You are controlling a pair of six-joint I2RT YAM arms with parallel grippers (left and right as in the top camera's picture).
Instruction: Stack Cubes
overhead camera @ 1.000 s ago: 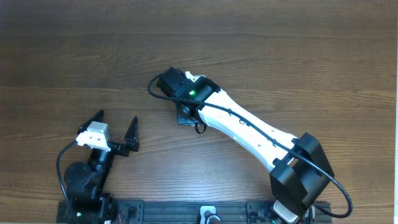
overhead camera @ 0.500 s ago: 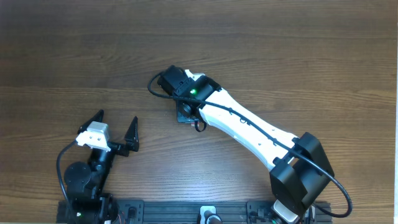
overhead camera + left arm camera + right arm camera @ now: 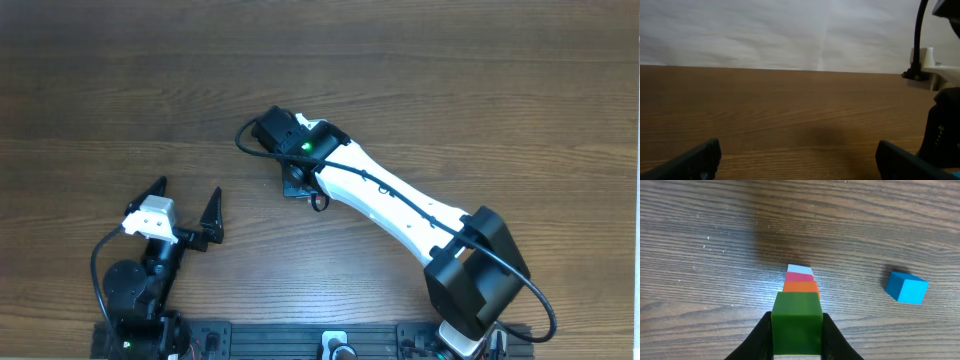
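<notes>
Your right gripper [image 3: 796,332] clasps the green cube [image 3: 796,311] over the orange, red and pale stack [image 3: 800,281], a blue cube [image 3: 906,287] lies nearby, and your left gripper [image 3: 188,193] sits spread wide.

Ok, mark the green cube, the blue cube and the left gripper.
green cube [image 3: 796,317]: right wrist view, middle of its visible face.
blue cube [image 3: 906,287]: right wrist view, middle of the cube.
left gripper [image 3: 188,190]: top view, midway between its fingertips.

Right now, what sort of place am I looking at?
Likely a robotics lab bench: left arm and right arm mounted at a wooden table, green cube and blue cube for practice, plain white wall behind.
</notes>
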